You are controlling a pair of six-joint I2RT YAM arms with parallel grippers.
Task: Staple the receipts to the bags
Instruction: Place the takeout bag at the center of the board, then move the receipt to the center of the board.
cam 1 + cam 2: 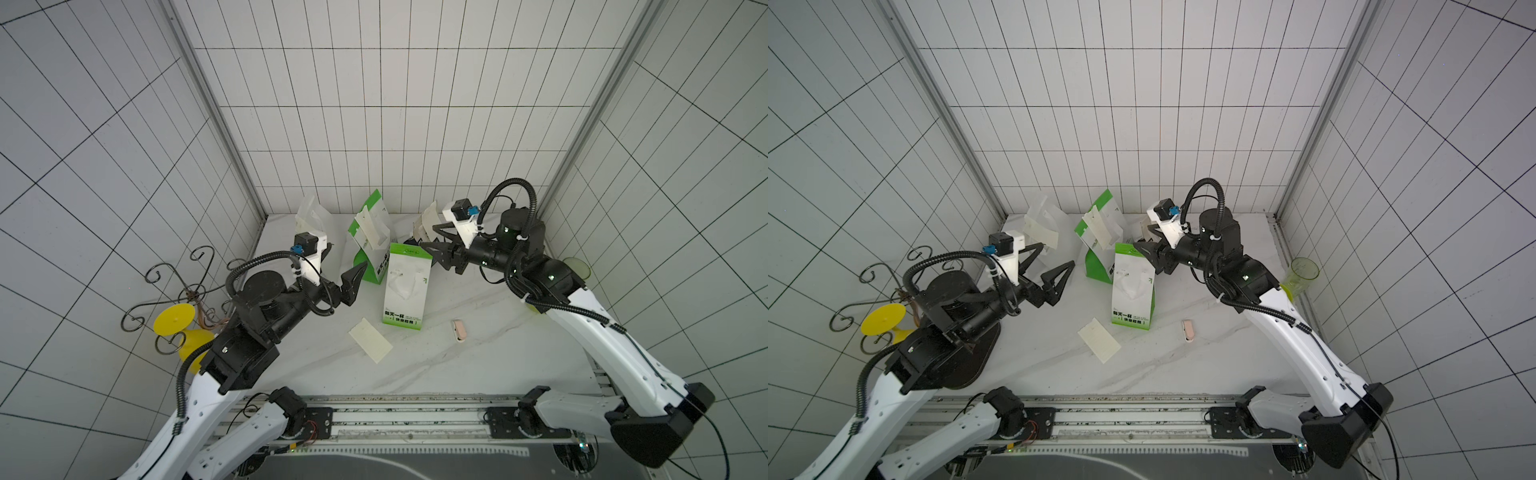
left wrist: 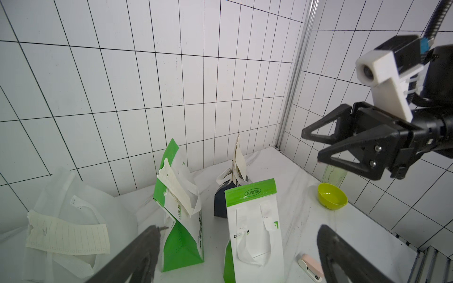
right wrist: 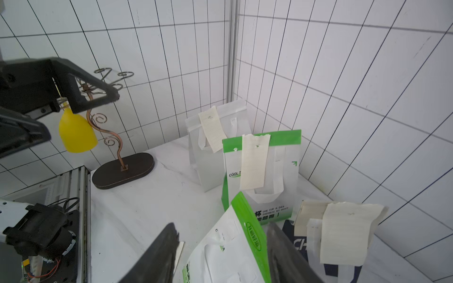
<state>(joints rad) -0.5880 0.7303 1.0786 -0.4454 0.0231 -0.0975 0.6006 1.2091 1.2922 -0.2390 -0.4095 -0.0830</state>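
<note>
A green-and-white bag (image 1: 405,286) stands mid-table with no receipt on it. My right gripper (image 3: 221,227) is open, its jaws in the air above that bag's green top edge (image 3: 247,227). Behind stand a white bag (image 3: 213,166), a second green-and-white bag (image 3: 282,171) and a navy bag (image 3: 301,242), each with a cream receipt hanging on it. One loose receipt (image 1: 370,345) lies flat in front of the middle bag. A pink-and-white stapler (image 1: 458,331) lies to its right. My left gripper (image 1: 347,259) hovers wide open and empty, left of the bags.
A wire stand with a yellow cup (image 1: 174,320) and a dark oval base (image 3: 122,170) stands at the left edge. A translucent green cup (image 1: 1302,274) and a yellow-green bowl (image 2: 332,196) sit by the right wall. A metal rail (image 1: 407,415) runs along the front.
</note>
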